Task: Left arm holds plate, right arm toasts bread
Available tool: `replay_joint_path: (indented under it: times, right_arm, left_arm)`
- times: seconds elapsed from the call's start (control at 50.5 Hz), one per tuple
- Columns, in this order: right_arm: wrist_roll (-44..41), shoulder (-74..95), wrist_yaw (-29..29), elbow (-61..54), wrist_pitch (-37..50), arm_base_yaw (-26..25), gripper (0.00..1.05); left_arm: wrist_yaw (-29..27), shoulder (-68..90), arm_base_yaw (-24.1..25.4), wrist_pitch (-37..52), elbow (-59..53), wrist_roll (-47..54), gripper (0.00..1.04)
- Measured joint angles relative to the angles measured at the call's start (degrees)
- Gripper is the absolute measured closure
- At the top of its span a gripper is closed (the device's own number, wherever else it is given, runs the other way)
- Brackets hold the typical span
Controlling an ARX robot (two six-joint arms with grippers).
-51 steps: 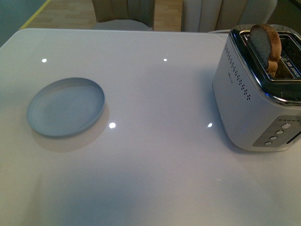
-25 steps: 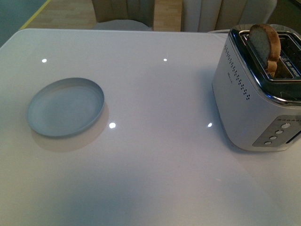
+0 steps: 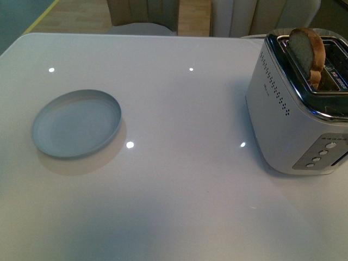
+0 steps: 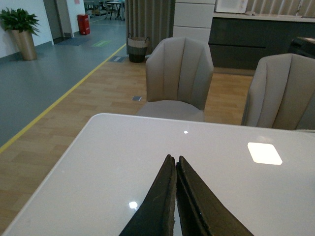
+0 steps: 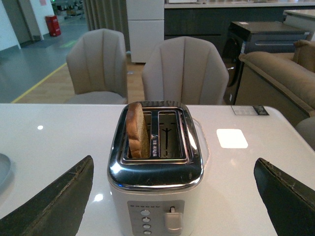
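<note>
Golden-crusted bread slice (image 3: 308,54) stands in a white chrome-topped toaster (image 3: 293,117); a pale blue-grey round plate (image 3: 76,123) sits well apart. Black left gripper (image 4: 175,164) is closed and empty. Right gripper (image 5: 172,196) gapes wide.

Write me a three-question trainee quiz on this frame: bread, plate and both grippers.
1. True or false: the bread lies flat on the plate.
2. Which toaster slot holds the bread in the right wrist view: A) the one nearer the plate, B) the one farther from it?
3. Fill in: the left gripper is ____, the right gripper is ____.

Key
1. False: the bread stands upright in the toaster and the plate is empty.
2. A.
3. Shut, holding nothing; open, with its fingers spread to either side of the toaster.
</note>
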Motion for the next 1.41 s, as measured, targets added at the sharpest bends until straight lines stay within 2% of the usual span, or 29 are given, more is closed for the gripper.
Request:
replay_joint_path:
  times: [0.059, 0.119, 0.218, 0.851, 1.405]
  right_arm:
    - [0.0, 0.0, 0.0, 0.0, 0.0, 0.0, 0.09]
    - [0.0, 0.0, 0.0, 0.0, 0.0, 0.0, 0.09]
    - [0.0, 0.0, 0.0, 0.0, 0.0, 0.0, 0.09]
    - [0.0, 0.0, 0.0, 0.0, 0.0, 0.0, 0.09]
    - [0.0, 0.0, 0.0, 0.0, 0.0, 0.0, 0.09]
  left_arm:
    - [-0.7, -2.0, -0.5, -1.0, -1.1, 0.1, 1.02]
    - [-3.6, -2.5, -2.4, 0.7, -2.7, 0.1, 1.02]
    - [-4.0, -4.3, -4.2, 0.6, -5.2, 0.1, 1.02]
    - [-4.3, -34.3, -4.3, -24.3, -9.4, 0.1, 1.02]
    - [-4.3, -48.9, -4.3, -38.2, -9.4, 0.1, 1.02]
